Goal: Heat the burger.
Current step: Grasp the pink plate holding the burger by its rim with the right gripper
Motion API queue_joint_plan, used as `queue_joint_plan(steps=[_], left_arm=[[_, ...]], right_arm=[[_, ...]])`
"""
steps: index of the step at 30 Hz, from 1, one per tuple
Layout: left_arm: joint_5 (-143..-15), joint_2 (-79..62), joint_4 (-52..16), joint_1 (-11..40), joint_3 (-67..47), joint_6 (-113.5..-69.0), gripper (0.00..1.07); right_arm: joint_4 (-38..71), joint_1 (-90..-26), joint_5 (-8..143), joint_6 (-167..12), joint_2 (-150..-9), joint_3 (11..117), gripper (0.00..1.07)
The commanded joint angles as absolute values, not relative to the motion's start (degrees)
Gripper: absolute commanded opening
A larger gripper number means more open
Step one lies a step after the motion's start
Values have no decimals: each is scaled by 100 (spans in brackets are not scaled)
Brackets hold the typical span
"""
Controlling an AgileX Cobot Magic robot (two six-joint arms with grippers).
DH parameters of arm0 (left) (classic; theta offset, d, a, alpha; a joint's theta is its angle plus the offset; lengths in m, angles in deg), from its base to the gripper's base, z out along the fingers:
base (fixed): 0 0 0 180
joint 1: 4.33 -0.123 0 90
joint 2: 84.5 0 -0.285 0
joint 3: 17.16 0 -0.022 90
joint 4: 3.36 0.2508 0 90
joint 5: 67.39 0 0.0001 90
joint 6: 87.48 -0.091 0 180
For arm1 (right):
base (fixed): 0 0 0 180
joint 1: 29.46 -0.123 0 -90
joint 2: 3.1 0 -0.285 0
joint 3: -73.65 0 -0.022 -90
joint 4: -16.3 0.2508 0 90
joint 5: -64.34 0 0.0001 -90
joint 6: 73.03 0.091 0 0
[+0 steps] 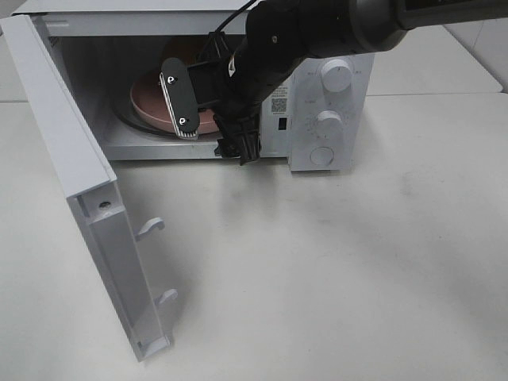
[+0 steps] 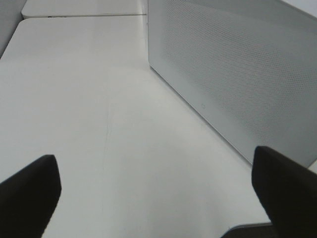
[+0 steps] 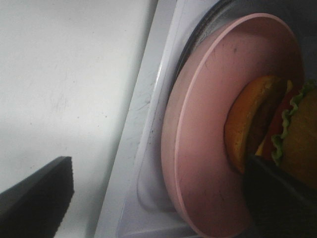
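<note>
The microwave (image 1: 198,87) sits at the 12 o'clock side of the white tabletop (image 1: 333,270) in the high view, its door (image 1: 87,198) swung wide open toward 7 o'clock. Its control panel carries two knobs (image 1: 336,77) stacked above a round button (image 1: 321,155).

The right arm comes in from 2 o'clock and reaches across into the mouth of the oven. Its right gripper (image 1: 213,127) hangs at the front of the cavity, just over the near edge of the pink plate (image 1: 151,103). In the right wrist view the fingers (image 3: 37,198) stand widely spread, one over the tabletop outside the oven sill, the other over the plate beside the food, with nothing pinched between them.

The burger (image 3: 277,129) lies on the pink plate inside the microwave. In the right wrist view it appears tipped apart: an orange-brown bun half leans on edge, with the green lettuce frill and a second bun part right next to it. It is cut off by the frame edge and partly hidden by a finger, so the exact stacking is hard to tell. The plate rests on the round glass turntable (image 3: 198,34).

The left gripper (image 2: 153,198) hovers over bare tabletop beside the microwave's perforated door, its fingers spread wide and empty.
</note>
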State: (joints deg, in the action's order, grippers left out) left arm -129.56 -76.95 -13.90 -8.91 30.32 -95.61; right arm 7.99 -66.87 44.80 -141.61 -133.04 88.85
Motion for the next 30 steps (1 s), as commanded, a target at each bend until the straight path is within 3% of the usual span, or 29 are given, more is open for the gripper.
queue_joint_plan(steps=[1,21,26,30], left_arm=[[-12899,-7746,-1419,-857,3043,-9533,100],[-12899,-7746,-1419,-857,3043,-9533,100],[-12899,-7746,-1419,-857,3043,-9533,100],[-12899,-7746,-1419,-857,3043,-9533,100]], right_arm=[[799,-6699,4463,-14053,-13373,9000,88],[799,-6630,3884,-13669,-14547,10524,83],[799,-6613,3867,-13520,-14834,10839,79],[851,-6556,3684,-13457,-15075,11200,70]])
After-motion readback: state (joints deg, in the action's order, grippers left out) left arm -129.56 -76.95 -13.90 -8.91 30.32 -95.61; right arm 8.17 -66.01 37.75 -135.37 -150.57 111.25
